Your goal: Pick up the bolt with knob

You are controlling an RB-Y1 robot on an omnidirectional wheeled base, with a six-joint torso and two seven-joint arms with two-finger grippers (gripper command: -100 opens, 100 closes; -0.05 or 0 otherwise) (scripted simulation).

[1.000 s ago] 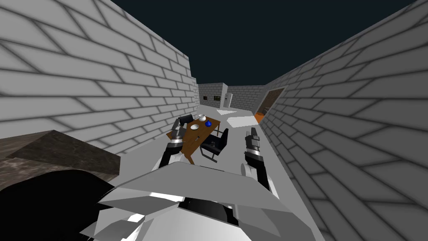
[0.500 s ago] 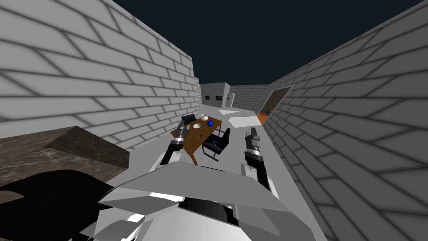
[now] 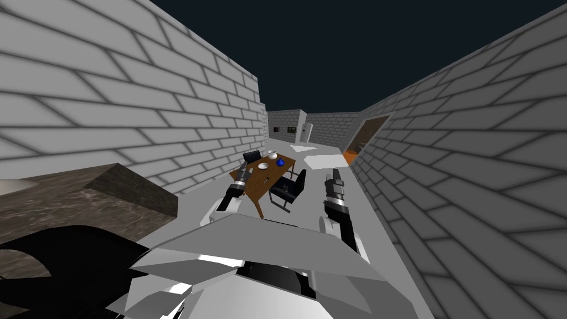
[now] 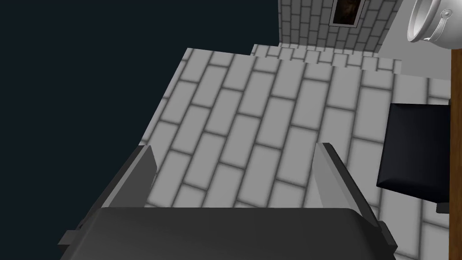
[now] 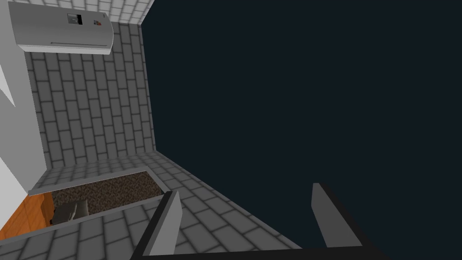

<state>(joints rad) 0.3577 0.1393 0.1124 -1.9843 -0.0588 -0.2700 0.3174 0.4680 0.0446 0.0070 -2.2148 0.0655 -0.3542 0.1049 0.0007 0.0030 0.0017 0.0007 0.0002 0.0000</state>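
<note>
Brown table [image 3: 262, 189] by open left tool [image 3: 244, 165], right tool [image 3: 334, 174] open too, bolt too small to tell

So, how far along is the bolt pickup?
Nothing grasped: left gripper and right gripper both stand open and empty. In hand looks to be the approach: the brown table lies ahead, out past both arms. A small dark speck on it may be the bolt; too small to tell. Remaining: reach it, grasp, lift.
</note>
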